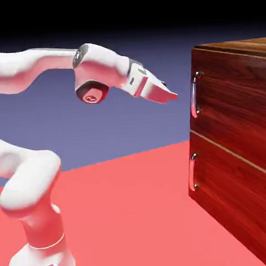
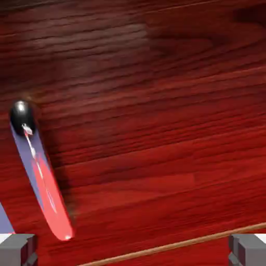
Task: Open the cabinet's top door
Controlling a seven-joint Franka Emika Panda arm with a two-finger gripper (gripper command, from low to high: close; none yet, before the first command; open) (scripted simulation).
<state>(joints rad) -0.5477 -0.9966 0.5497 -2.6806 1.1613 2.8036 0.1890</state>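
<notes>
You've got the end effector [image 1: 169, 96] in the upper middle of the exterior view, tilted downward and pointing at the cabinet [image 1: 233, 112], near the top door's handle [image 1: 194, 95] but apart from it. Your fingertips [image 2: 18, 250] are spread wide: one at the lower left corner of the hand view, one at the lower right, nothing pinched between them.

Cabinet fills the right side of the exterior view. Your top door [image 1: 236, 101] is its upper panel, upper right of the frame, flush above the lower panel [image 1: 233, 190], a pale seam between them. Lower handle [image 1: 193, 172] sits right of center, below the top one.

In your hand view, red-brown wood grain fills most of the frame; the top door's handle slants from middle left to lower left, its lower end just beside the left fingertip. Pale seam crosses the bottom.
</notes>
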